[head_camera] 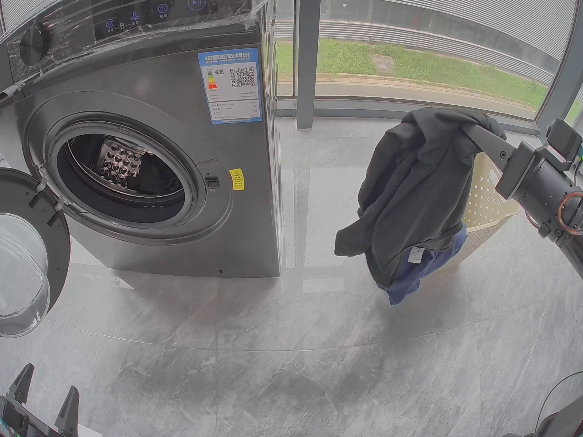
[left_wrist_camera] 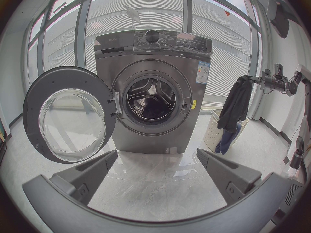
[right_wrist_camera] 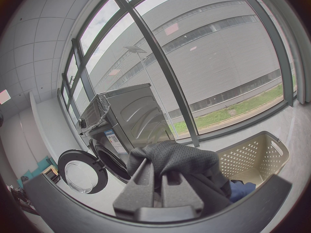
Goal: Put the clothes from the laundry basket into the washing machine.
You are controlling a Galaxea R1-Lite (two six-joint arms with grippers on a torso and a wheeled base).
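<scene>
Where the right gripper [head_camera: 472, 130] is raised near the window [head_camera: 425, 44], its fingers are seen closed tight on the top of a dark grey garment [head_camera: 413, 195], which is held hanging clear of the floor [head_camera: 291, 347] with a blue garment [head_camera: 425, 268] dangling below its hem. Just behind the hanging clothes a cream laundry basket [head_camera: 489, 204] is set on the floor, well apart from the washing machine [head_camera: 182, 171], whose round door [head_camera: 30, 250] is swung wide open. Low in front of the machine, the left gripper [head_camera: 47, 396] is held with its fingers spread wide and nothing between them.
</scene>
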